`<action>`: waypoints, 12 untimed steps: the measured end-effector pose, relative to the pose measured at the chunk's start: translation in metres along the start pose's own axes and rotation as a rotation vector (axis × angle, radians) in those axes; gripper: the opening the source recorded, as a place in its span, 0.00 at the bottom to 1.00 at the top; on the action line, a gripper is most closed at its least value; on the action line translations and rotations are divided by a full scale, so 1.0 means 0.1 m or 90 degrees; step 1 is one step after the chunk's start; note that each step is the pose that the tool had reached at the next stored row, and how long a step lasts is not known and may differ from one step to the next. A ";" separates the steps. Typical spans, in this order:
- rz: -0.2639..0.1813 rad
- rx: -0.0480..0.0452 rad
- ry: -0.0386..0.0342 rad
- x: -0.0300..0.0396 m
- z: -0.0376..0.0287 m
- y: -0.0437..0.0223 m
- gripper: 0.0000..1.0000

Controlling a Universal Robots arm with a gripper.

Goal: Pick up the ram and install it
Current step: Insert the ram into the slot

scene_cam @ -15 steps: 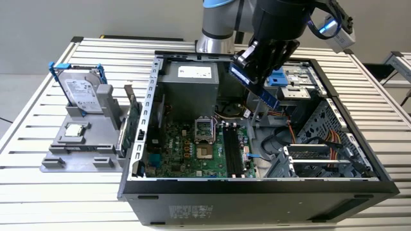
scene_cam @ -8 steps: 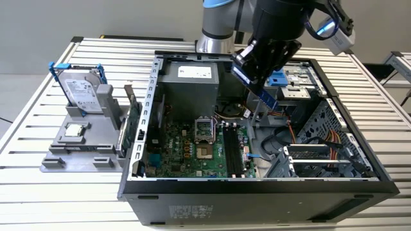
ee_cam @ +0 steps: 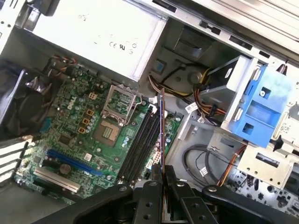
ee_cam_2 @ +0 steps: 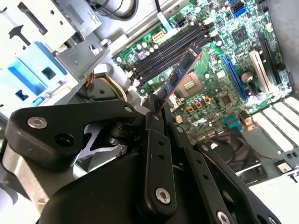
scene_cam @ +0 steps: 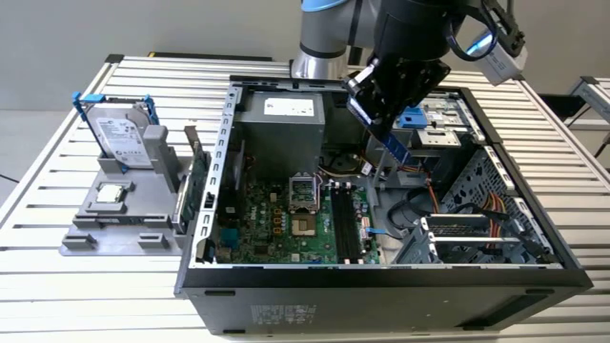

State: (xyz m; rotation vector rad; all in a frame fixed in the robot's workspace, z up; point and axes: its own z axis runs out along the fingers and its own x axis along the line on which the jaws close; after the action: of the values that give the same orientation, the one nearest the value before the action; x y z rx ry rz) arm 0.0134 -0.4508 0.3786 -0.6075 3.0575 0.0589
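Note:
My gripper hangs over the open computer case, shut on the ram. The ram is a slim blue-green strip that points down from the fingers toward the motherboard. In the second wrist view the ram sticks out past the black fingertips, with its flat side and chips showing. In the first wrist view the ram is edge-on, hovering above and roughly in line with the black memory slots. The memory slots lie below and nearer the case's back than the ram.
A grey stand left of the case holds a silver hard drive and a small chip. An upright green board stands by the case wall. Inside are a power supply, a blue drive bracket, cables and a drive cage.

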 end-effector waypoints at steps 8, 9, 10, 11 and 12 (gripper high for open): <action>0.064 0.0019 -0.0021 0.001 0.017 -0.001 0.00; 0.072 0.0023 -0.0023 0.001 0.020 -0.001 0.00; 0.080 0.0025 -0.0026 0.001 0.023 -0.001 0.00; 0.087 0.0027 -0.0028 0.001 0.026 -0.001 0.00; 0.095 0.0030 -0.0031 0.001 0.029 -0.001 0.00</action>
State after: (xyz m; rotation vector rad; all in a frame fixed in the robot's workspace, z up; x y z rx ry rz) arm 0.0134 -0.4508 0.3757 -0.3765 3.0917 0.0558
